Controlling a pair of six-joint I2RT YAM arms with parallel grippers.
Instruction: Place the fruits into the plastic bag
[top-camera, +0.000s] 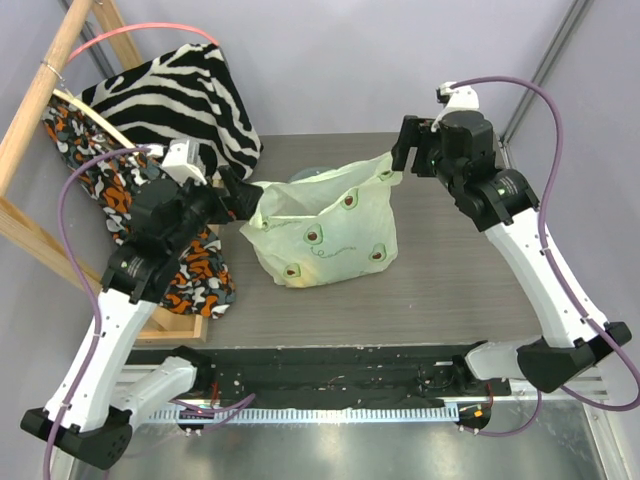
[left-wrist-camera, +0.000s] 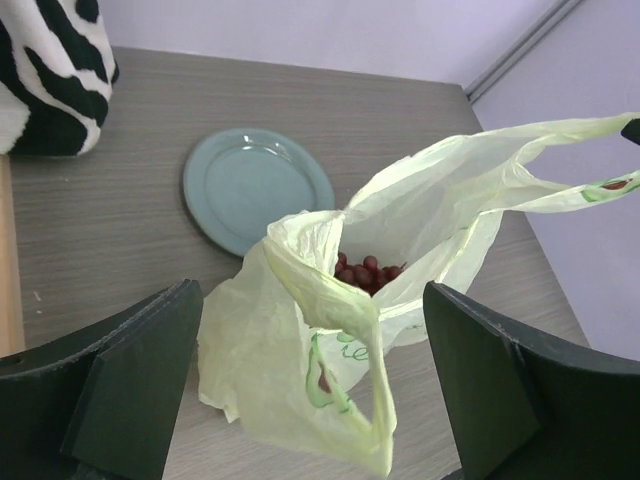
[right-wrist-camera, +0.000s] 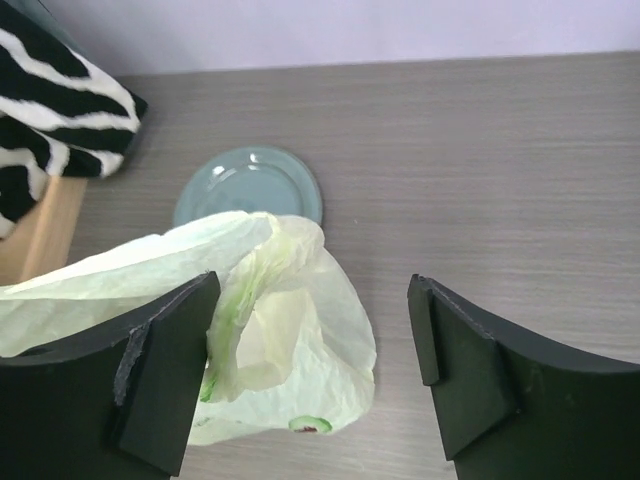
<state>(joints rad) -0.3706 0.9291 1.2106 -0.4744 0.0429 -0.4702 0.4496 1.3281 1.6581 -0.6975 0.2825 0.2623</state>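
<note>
The pale green plastic bag (top-camera: 325, 235) stands mid-table with its mouth open. It also shows in the left wrist view (left-wrist-camera: 330, 330) and the right wrist view (right-wrist-camera: 290, 330). The dark red grape bunch (left-wrist-camera: 368, 272) lies inside it. The other fruits are out of view. My left gripper (top-camera: 235, 195) is open at the bag's left edge, and one handle loop hangs between its fingers (left-wrist-camera: 140, 380) without being pinched. My right gripper (top-camera: 405, 150) is open at the bag's upper right corner. The other handle stretches up against its left finger (right-wrist-camera: 165, 370).
The grey-blue plate (left-wrist-camera: 255, 185) sits bare behind the bag, also seen in the right wrist view (right-wrist-camera: 250, 185). The zebra-striped cloth (top-camera: 190, 95) hangs on a wooden frame (top-camera: 40, 95) at the back left, with a patterned cloth (top-camera: 190, 270) below it.
</note>
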